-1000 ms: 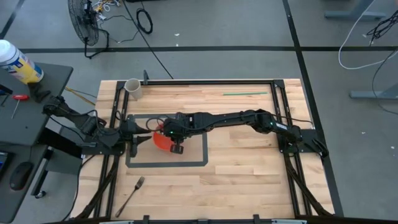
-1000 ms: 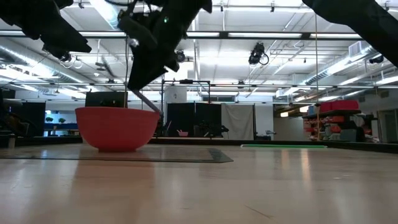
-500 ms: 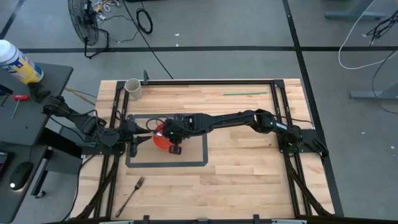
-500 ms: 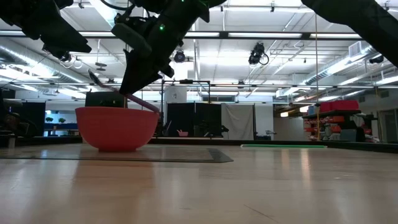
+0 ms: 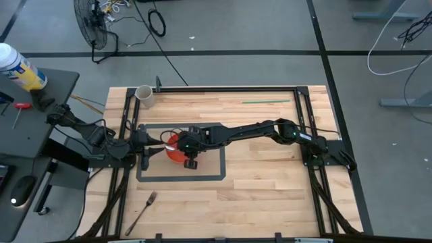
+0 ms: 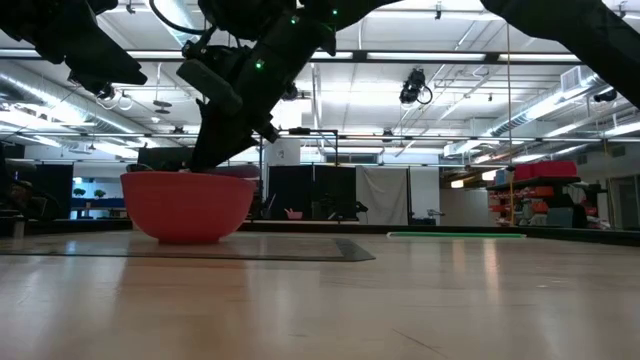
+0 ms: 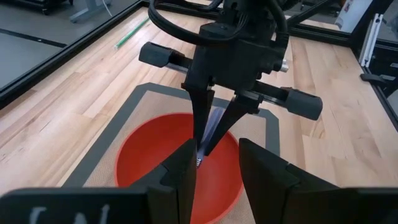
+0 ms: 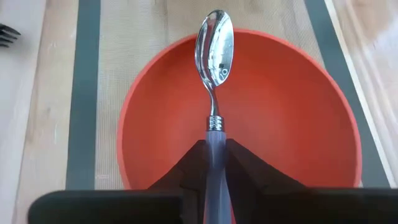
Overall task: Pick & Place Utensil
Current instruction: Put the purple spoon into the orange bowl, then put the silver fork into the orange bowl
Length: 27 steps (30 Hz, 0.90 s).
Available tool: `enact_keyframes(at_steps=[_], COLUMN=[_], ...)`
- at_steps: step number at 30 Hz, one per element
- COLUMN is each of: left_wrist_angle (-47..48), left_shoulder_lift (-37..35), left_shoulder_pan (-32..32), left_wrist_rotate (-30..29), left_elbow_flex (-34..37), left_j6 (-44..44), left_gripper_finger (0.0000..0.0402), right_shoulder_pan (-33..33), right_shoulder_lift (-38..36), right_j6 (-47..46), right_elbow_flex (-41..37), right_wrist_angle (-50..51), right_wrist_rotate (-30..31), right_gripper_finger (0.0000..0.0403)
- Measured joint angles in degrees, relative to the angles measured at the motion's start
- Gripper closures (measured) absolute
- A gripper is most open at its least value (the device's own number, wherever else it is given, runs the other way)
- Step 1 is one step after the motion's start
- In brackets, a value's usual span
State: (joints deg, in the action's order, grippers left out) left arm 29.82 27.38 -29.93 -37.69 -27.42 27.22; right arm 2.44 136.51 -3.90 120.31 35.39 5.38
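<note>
A red-orange bowl (image 8: pixel 239 118) sits inside a dark grey rectangle outline (image 5: pixel 219 177) on the pale wood-grain counter (image 5: pixel 270 196), with a silver spoon (image 8: pixel 214 53) on a translucent lilac handle over it.

Right gripper (image 8: pixel 213 160) clamps spoon (image 8: pixel 214 43) over red bowl (image 8: pixel 292 124) on mat (image 8: pixel 87 93)

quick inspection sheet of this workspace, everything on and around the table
surface: wooden table with a grey taped rectangle
job's things: spoon with a pale handle, held over the red bowl; fork lying on the table's near left part
clutter: cup at the far left corner, green strip near the far edge
grippers: right gripper shut on the spoon above the bowl; left gripper open beside the bowl
cables: black cable on the floor
surroundings: fan, side desk with spray can
</note>
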Motion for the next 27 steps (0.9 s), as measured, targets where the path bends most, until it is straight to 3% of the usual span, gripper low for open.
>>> enact_keyframes(at_steps=[27], left_wrist_angle=[-0.04], left_shoulder_lift=[0.00], left_shoulder_pan=[0.00], left_wrist_rotate=[0.02], left_elbow_flex=[-0.02], left_j6=[0.15], left_gripper_finger=[0.0278], right_shoulder_pan=[0.47], right_shoulder_lift=[-0.79], right_j6=[1.63], right_elbow_flex=[-0.02], right_wrist_angle=[1.73], right_wrist_rotate=[0.83], right_gripper_finger=[0.0351])
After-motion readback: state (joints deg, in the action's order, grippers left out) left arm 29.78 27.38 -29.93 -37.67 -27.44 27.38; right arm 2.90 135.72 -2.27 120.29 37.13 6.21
